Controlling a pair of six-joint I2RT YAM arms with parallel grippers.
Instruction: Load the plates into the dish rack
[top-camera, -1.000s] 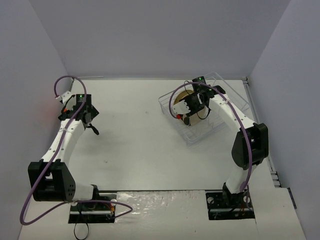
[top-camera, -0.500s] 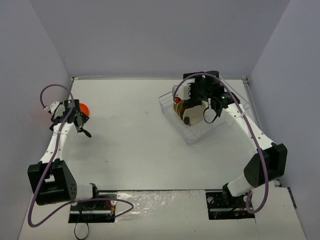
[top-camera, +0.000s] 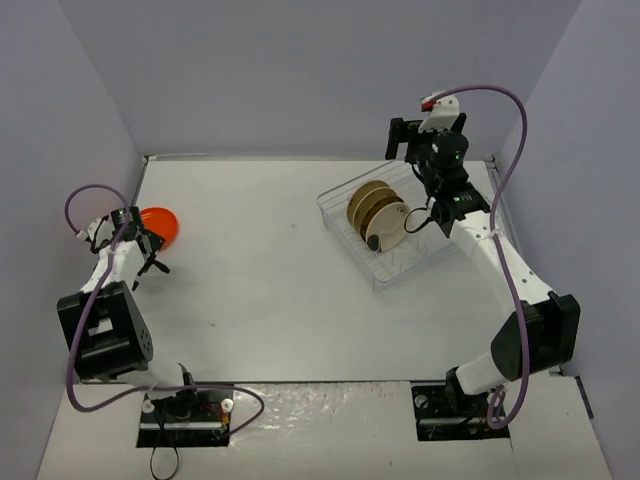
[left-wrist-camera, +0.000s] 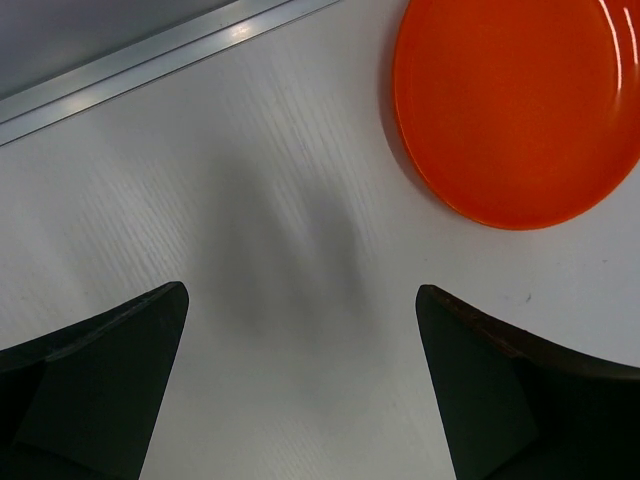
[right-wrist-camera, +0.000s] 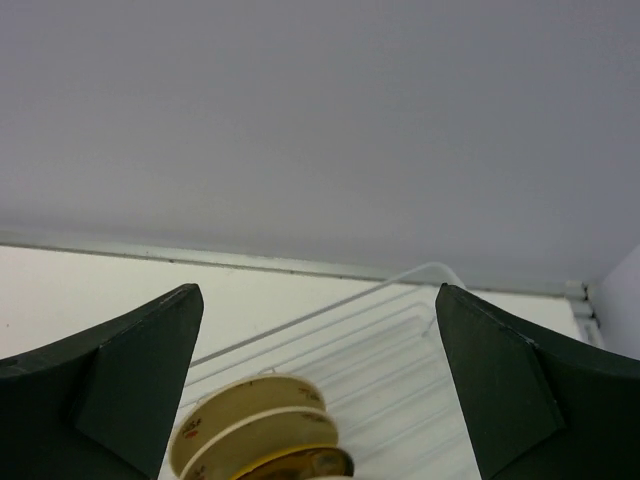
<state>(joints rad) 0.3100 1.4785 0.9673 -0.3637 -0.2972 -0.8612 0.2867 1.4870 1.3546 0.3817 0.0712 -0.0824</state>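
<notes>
Flat on the table at the far left lies the orange plate. My left gripper hovers low just short of it, open, with only bare table between its fingers. The clear dish rack stands at the back right. Four plates stand on edge in it: three cream ones and a dark brown one with a yellow rim. My right gripper is raised above the rack's far side, open and holding nothing.
Grey enclosure walls close in on the left, back and right. A metal strip runs along the table's left edge close to the left gripper. A rail borders the table to the right of the rack.
My right gripper has opened, left the brown plate standing in the rack and risen up and back. The left arm has swung left and down beside the orange plate.
</notes>
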